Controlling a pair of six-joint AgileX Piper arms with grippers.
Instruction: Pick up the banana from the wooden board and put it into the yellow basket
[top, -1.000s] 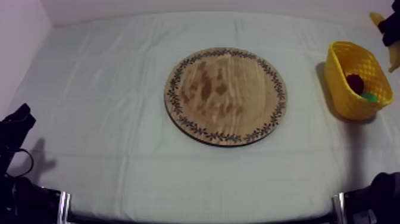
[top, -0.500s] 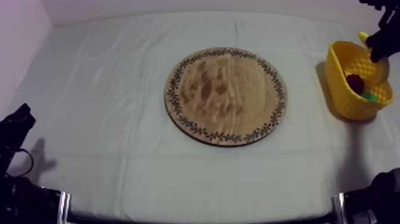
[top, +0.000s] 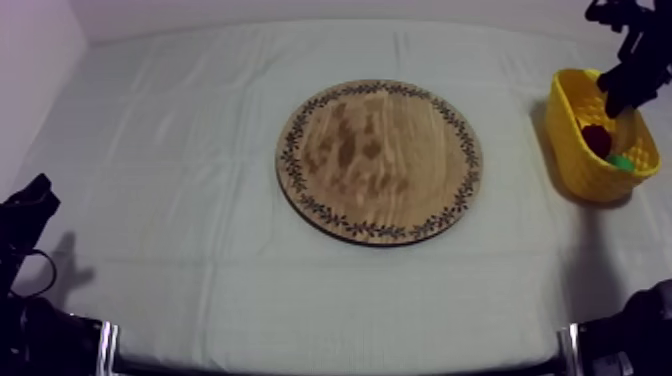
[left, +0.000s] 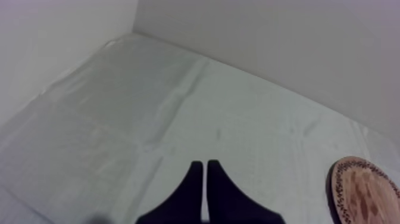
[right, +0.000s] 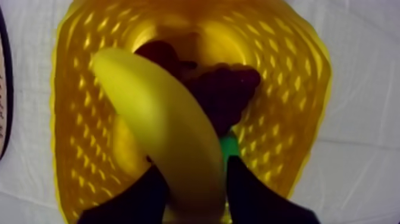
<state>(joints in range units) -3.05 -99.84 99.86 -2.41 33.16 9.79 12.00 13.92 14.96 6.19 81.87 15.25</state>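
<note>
Tabletop (top: 170, 180) under grey-white cloth | top view: wooden board (top: 380, 160) mid-cloth, yellow basket (top: 575, 150) at the right side, right gripper (top: 615, 95) over the basket's far rim | left wrist view: left gripper (left: 205, 170) low over the cloth, its 2 fingers (left: 193, 184) pressed together on nothing | right wrist view: right fingers (right: 256, 196) are letting go of the banana (right: 161, 125), which is just above the basket's opening, dark fruit (right: 229, 89) beneath.

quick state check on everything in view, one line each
left gripper: shut on nothing, over the cloth
right gripper: opening around banana
banana: being released, over the basket's opening
yellow basket: upright, holds a small red fruit and a green piece
wooden board: flat on the cloth, bare
</note>
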